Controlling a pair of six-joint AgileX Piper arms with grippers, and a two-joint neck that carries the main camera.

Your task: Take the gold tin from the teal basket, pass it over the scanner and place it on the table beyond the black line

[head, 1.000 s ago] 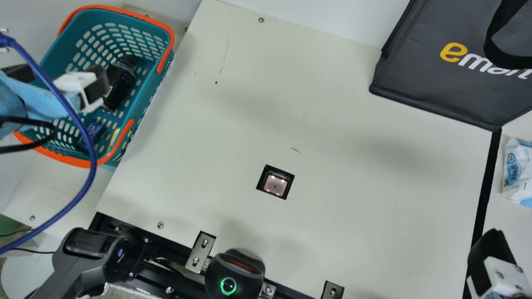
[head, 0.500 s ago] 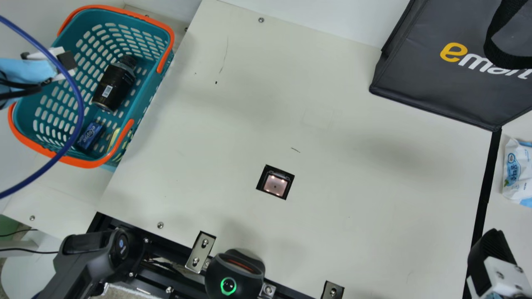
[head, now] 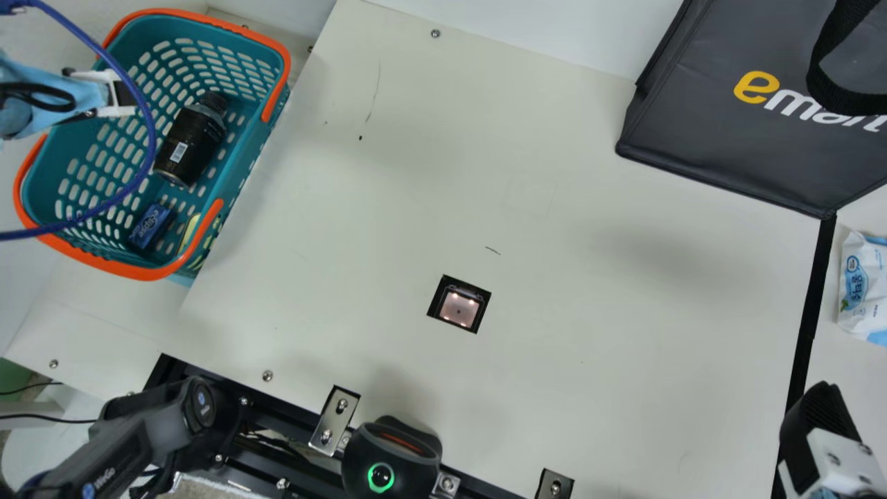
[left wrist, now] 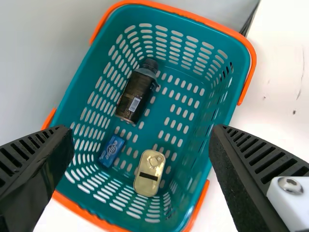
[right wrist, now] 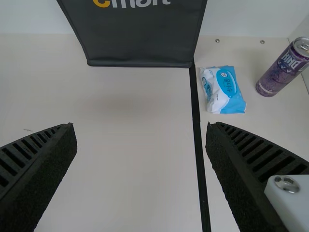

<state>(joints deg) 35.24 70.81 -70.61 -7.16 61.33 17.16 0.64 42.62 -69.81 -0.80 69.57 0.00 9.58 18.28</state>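
Gold tin [left wrist: 149, 173]: lying on the floor of the teal basket [left wrist: 178, 13], near one end wall, apart from its neighbours. Oblong, rounded corners, shiny; a dark strip crosses it towards one end, a raised mark sits towards the other. In the main view it is partly hidden by the basket's side.

Beside it, a small blue box [left wrist: 111, 150]; farther off, a dark bottle [left wrist: 137, 96] lying on its side.

Left gripper [left wrist: 141, 135]: above the basket, fingers wide apart, nothing between them. Step in hand, as judged: lining up over the tin before going down.

Risks, with likely cause:
- Spread fingers catch the rim or end wall on the way down, the tin being close to it.
- A finger shoves the blue box, or lands on it, if the approach drifts that way.
- Tin slips or turns in the grip; smooth metal, rounded ends, low profile.
- Scanner [head: 459, 308] gets no read if the code faces away; no code made out on the visible face.
- Tin set down short of the black line [head: 812, 305], or against the wipes pack [right wrist: 224, 91] beyond it, if released carelessly.

Right gripper [right wrist: 141, 133]: over the table [right wrist: 130, 183], near the line, fingers wide, empty.
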